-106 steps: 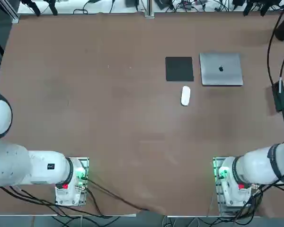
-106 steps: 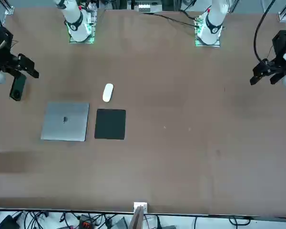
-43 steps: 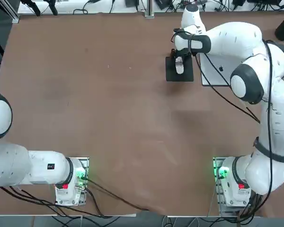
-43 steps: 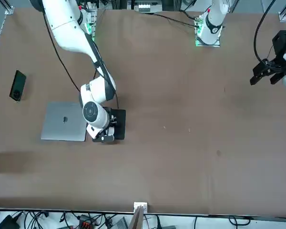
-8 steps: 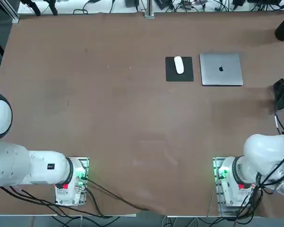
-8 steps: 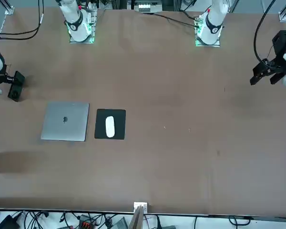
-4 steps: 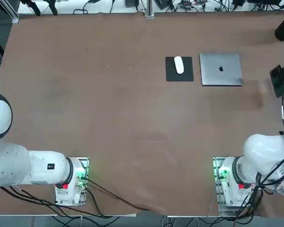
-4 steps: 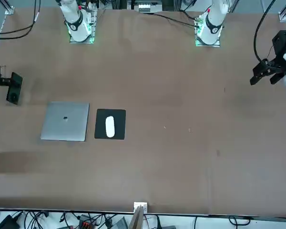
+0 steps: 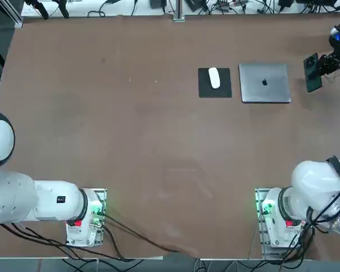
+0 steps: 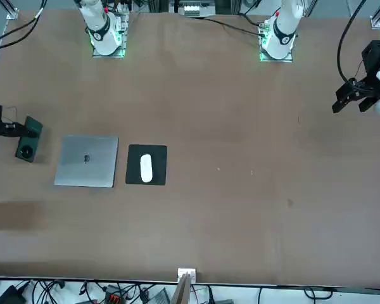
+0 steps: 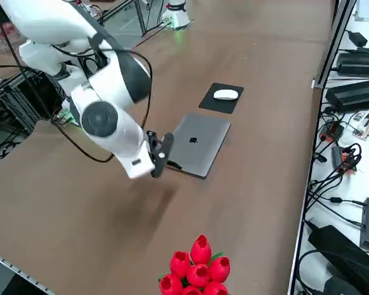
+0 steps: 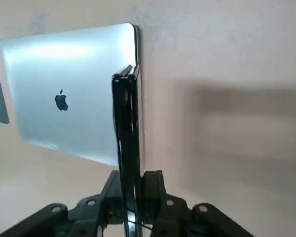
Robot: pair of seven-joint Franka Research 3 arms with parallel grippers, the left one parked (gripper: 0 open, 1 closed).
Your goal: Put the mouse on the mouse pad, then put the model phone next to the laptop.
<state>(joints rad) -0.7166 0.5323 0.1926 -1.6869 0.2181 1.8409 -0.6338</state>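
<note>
Presently the right gripper [image 12: 130, 190] is closed narrow on the model phone [image 12: 127, 133], a finger pressing each broad face, the phone held above the table near the laptop [image 9: 265, 83]; the right arm [image 11: 117, 80] reaches out and slopes down to the claw; beyond the laptop from the claw, the mouse [image 9: 214, 78] lies on the mouse pad [image 9: 215, 89]; the wrist view shows the phone edge-on, while the front view shows its camera ring
</note>
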